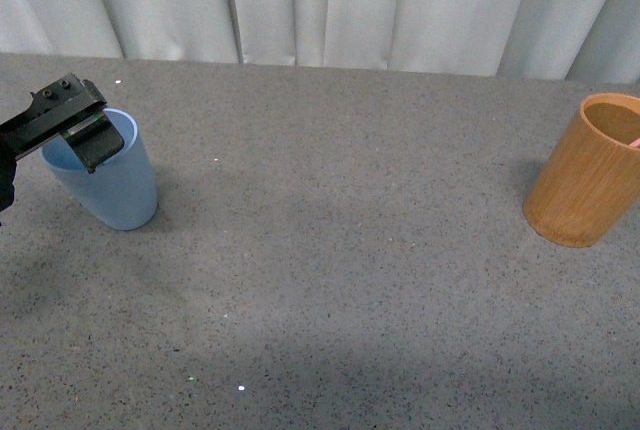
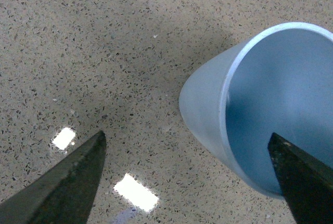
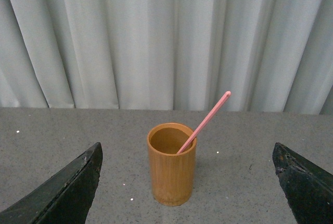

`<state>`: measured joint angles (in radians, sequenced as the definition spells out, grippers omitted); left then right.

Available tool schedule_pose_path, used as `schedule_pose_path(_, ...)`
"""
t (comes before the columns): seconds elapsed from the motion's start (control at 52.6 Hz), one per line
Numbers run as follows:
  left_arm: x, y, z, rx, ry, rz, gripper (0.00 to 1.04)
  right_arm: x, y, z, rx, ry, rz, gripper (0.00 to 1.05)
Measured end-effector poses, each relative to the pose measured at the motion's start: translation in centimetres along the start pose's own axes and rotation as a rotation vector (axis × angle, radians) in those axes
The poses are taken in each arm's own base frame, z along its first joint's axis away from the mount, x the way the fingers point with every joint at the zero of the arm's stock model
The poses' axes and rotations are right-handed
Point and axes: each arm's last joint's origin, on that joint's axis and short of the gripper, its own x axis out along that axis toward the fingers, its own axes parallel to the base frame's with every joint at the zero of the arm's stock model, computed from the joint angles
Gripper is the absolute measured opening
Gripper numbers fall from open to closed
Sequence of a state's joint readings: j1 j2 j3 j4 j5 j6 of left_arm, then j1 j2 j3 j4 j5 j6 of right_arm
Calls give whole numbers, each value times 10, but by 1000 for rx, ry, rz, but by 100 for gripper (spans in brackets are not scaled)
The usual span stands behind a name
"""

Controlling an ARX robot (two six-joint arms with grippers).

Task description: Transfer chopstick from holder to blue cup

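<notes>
Ahead of the right gripper (image 3: 186,153), whose jaws are spread wide, the holder (image 3: 171,179) stands centred between them but well apart, the chopstick (image 3: 204,122) leaning inside against its rim. The left gripper (image 2: 186,135) has its jaws spread too, straddling the blue cup (image 2: 205,114): one finger over its mouth, the other outside its wall.

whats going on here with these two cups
The left gripper is at the blue cup, with its fingers open at the rim. The chopstick leans in the holder, untouched. The right gripper faces the holder from a distance, open. The chopstick has not yet been picked up.
</notes>
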<state>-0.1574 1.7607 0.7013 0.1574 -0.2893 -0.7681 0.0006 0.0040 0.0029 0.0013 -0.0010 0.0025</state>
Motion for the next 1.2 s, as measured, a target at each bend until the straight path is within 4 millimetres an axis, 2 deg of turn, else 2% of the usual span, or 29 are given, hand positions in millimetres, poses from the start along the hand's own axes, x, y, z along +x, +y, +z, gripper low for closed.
schedule_pose_path(0.095, 1, 0, -1, 3, 3, 2, 77, 0, 0, 0, 0, 0, 0, 95)
schedule_pose_path(0.209, 2, -1, -4, 9, 10, 0, 52, 0, 0, 0, 0, 0, 0, 95)
schedule_pose_path(0.342, 2, -5, -3, 7, 2, -28, 18, 0, 0, 0, 0, 0, 0, 95)
schedule_pose_path(0.418, 2, -7, -3, 12, -3, -43, 5, 0, 0, 0, 0, 0, 0, 95)
schedule_pose_path(0.532, -2, -10, -2, 37, -15, -83, 4, 0, 0, 0, 0, 0, 0, 95)
schedule_pose_path(0.741, -23, -26, 5, 160, -67, -204, 4, 0, 0, 0, 0, 0, 0, 95)
schedule_pose_path(0.932, -43, -60, -14, 384, -42, -339, 4, 0, 0, 0, 0, 0, 0, 95)
schedule_pose_path(1.198, -63, -83, -47, 569, -24, -426, 4, 0, 0, 0, 0, 0, 0, 95)
